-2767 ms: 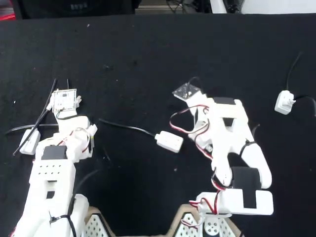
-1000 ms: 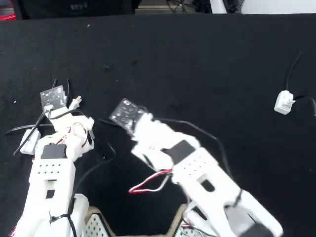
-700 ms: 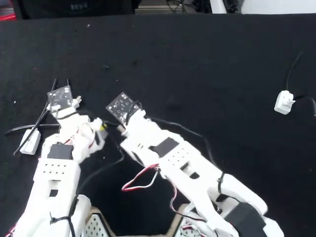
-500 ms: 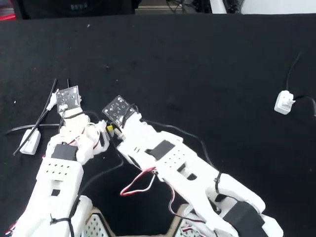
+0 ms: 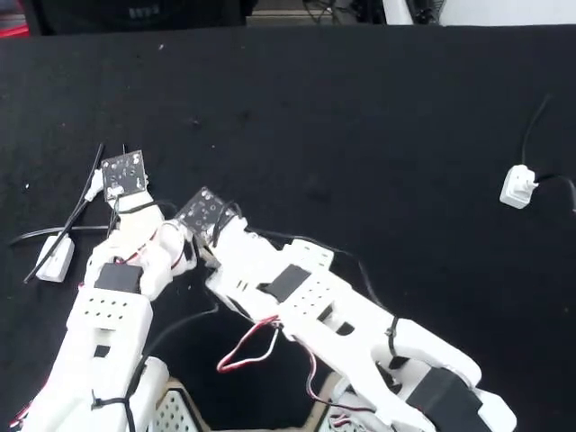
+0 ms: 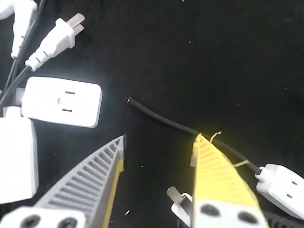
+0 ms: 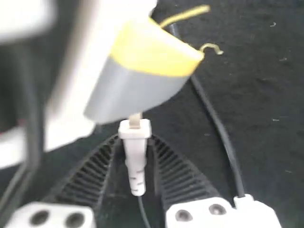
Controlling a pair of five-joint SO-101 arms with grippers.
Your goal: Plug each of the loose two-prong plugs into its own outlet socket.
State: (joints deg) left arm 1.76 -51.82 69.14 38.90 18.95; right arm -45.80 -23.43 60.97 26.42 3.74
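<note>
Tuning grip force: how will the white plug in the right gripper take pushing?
Small and moulded, the white two-prong plug is probably rigid and light; its smooth narrow body may slip or twist in the right gripper.

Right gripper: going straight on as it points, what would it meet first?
The plug in the right gripper would likely meet a finger of the left gripper first, just ahead; depth is unclear.

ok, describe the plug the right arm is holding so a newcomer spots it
On the black table, look at the left side, where the two white arms meet. The plug is the small white one clamped between the right gripper's dark ribbed fingers; the other loose plug lies free beside a white outlet block.
</note>
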